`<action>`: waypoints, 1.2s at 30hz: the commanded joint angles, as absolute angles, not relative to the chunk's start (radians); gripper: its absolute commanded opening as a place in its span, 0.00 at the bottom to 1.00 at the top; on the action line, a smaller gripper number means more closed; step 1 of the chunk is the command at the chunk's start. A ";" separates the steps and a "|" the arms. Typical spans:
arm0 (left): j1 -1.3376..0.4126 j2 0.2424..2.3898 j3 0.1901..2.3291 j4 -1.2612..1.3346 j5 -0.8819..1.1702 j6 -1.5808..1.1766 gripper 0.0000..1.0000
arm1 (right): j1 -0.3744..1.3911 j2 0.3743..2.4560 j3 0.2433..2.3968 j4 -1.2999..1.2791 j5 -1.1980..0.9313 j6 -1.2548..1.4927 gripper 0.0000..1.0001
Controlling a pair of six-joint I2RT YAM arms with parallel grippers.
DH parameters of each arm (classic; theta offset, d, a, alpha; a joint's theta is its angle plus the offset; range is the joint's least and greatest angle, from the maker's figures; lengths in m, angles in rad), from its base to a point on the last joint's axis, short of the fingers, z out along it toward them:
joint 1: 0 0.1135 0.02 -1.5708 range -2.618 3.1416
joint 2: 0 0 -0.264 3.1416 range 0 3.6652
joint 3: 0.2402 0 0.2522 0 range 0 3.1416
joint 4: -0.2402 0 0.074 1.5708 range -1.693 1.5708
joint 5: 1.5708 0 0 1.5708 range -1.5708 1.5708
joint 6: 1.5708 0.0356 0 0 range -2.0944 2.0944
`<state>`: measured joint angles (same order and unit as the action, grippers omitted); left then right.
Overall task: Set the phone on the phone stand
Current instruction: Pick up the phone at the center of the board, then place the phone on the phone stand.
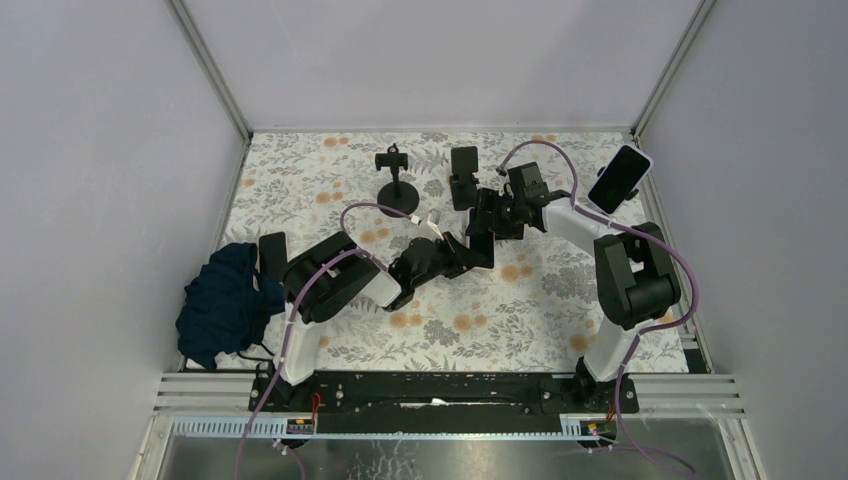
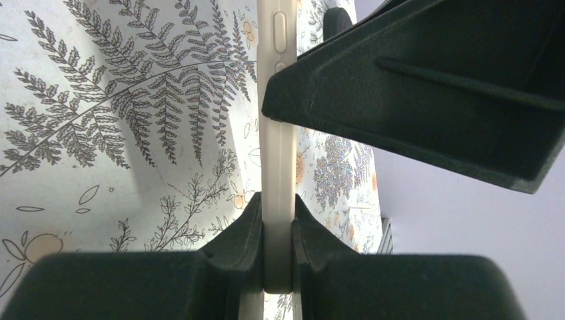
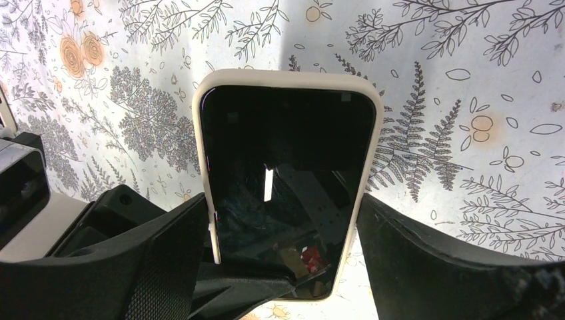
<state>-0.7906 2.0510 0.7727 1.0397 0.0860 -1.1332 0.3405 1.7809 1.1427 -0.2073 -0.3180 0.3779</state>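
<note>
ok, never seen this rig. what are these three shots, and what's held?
Two robot arms, each ending in a two-finger gripper, are bolted at the near edge of a floral table. The wide picture looks down from above and behind them: left arm on the left, right arm on the right. The other two come from cameras on the wrists, each showing its own black fingers. On the table are a phone stand and a dark blue cloth; a second phone sits tilted at the right edge. The cream-cased phone is between both grippers: the left gripper is shut on it, pinching front to back. The right gripper has a finger at each side edge; whether it grips, I cannot tell.
</note>
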 commanded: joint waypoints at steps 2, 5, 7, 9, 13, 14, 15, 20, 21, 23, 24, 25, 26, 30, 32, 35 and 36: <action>-0.811 2.053 0.794 1.192 0.104 -1.113 0.00 | 0.345 1.790 1.167 -0.158 -0.337 0.356 0.85; -0.813 2.051 0.793 1.192 0.104 -1.117 0.00 | 0.345 1.798 1.163 -0.152 -0.341 0.340 0.86; -0.813 2.049 0.793 1.192 0.105 -1.118 0.00 | 0.345 1.805 1.164 -0.155 -0.343 0.332 0.87; -0.812 2.051 0.794 1.193 0.107 -1.121 0.00 | 0.345 1.813 1.164 -0.153 -0.345 0.327 0.88; -0.813 2.048 0.798 1.196 0.111 -1.125 0.00 | 0.345 1.825 1.162 -0.148 -0.374 0.309 0.91; -0.814 2.047 0.798 1.195 0.110 -1.126 0.00 | 0.344 1.827 1.162 -0.146 -0.383 0.304 0.91; -0.814 2.045 0.799 1.196 0.110 -1.128 0.00 | 0.344 1.828 1.161 -0.143 -0.394 0.301 0.91; -0.819 2.055 0.804 1.192 0.106 -1.137 0.00 | 0.344 1.822 1.164 -0.130 -0.362 0.325 0.86; -0.818 2.056 0.804 1.192 0.102 -1.139 0.00 | 0.344 1.816 1.166 -0.129 -0.350 0.325 0.83; -0.819 2.062 0.804 1.192 0.100 -1.143 0.00 | 0.344 1.804 1.166 -0.128 -0.336 0.324 0.79; -0.819 2.064 0.805 1.192 0.100 -1.144 0.00 | 0.344 1.800 1.166 -0.126 -0.336 0.323 0.76; -0.819 2.065 0.806 1.192 0.100 -1.145 0.00 | 0.344 1.797 1.166 -0.126 -0.335 0.321 0.68; -0.819 2.065 0.807 1.192 0.101 -1.146 0.00 | 0.344 1.795 1.166 -0.126 -0.333 0.319 0.60; -0.819 2.054 0.801 1.190 0.106 -1.143 0.23 | 0.344 1.781 1.167 -0.117 -0.333 0.306 0.38; -0.818 2.035 0.786 1.186 0.106 -1.140 0.45 | 0.344 1.769 1.169 -0.106 -0.333 0.305 0.33; -0.818 1.987 0.746 1.183 0.106 -1.109 0.66 | 0.343 1.752 1.186 -0.089 -0.330 0.296 0.31; -0.818 1.963 0.717 1.181 0.105 -1.095 0.69 | 0.344 1.748 1.196 -0.084 -0.329 0.291 0.30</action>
